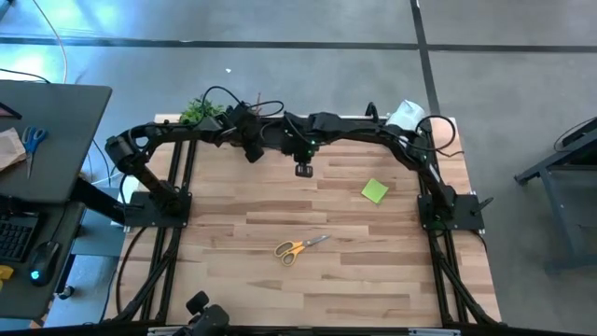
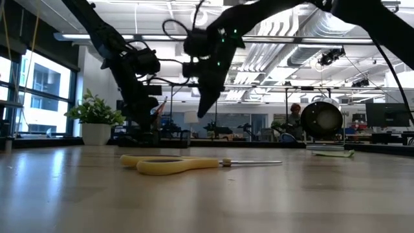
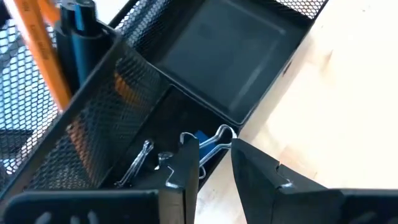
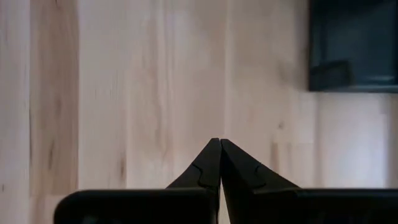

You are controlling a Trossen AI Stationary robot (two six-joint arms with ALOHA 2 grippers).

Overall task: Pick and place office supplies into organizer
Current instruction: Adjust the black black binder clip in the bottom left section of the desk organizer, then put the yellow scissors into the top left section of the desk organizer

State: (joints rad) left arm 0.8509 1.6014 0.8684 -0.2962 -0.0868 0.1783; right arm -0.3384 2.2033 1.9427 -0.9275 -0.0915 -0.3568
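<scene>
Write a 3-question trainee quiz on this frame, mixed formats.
1. True or false: the yellow scissors are already in the organizer.
2. Multiple choice: the right gripper has its fingers A) wide open, B) shut with nothing between them, C) shut on the sticky pad.
3. Fill in: the left gripper hangs with fingers open over the compartment that holds binder ____.

Key: 1 false, they lie on the table near its front. 2 B, above bare wood. 3 clips; orange pencils stand in the cup section beside it.
</scene>
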